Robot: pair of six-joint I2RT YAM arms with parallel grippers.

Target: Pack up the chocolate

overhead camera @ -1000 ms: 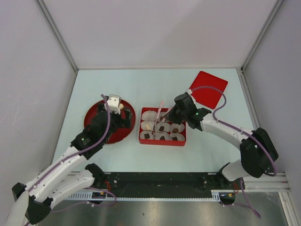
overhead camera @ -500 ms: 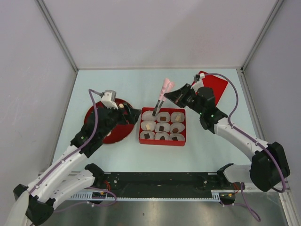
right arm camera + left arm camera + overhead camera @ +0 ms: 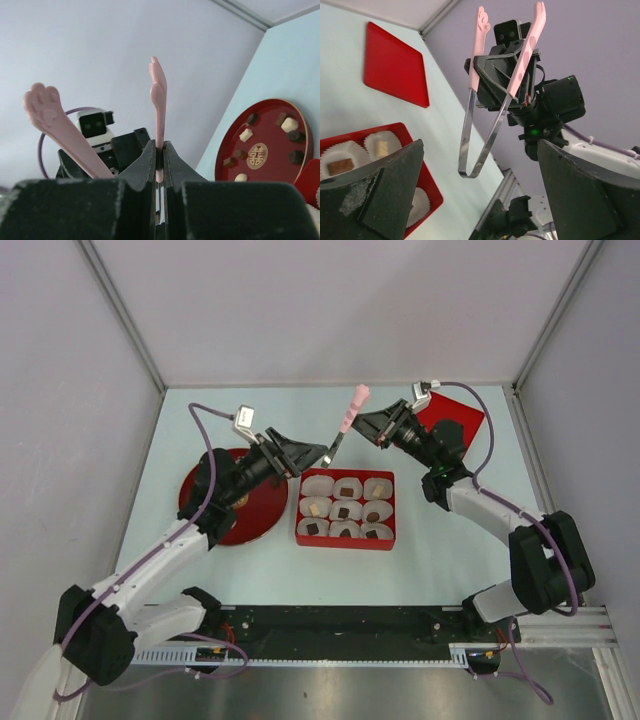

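Observation:
My right gripper [image 3: 372,423] is shut on one pink handle of the metal tongs [image 3: 345,425] and holds them in the air behind the red box [image 3: 388,540]; the clamped handle [image 3: 158,100] shows between my fingers, the gripper [image 3: 159,150] below it. My left gripper [image 3: 312,455] is open, its jaws wide apart, just short of the tongs' bent metal end [image 3: 470,172], with the gripper [image 3: 480,200] empty. Chocolates [image 3: 345,511] sit in white paper cups in the box. More chocolates [image 3: 245,135] lie on the round red plate [image 3: 300,165].
The round red plate [image 3: 195,490] lies left of the box, partly under my left arm. A flat red lid [image 3: 455,435] lies at the back right, also in the left wrist view [image 3: 395,65]. Grey walls close the table at the back and sides.
My right gripper lifted the tongs out of the box and swung them up and back. My left arm rose off the plate and swung right toward the tongs with its jaws open.

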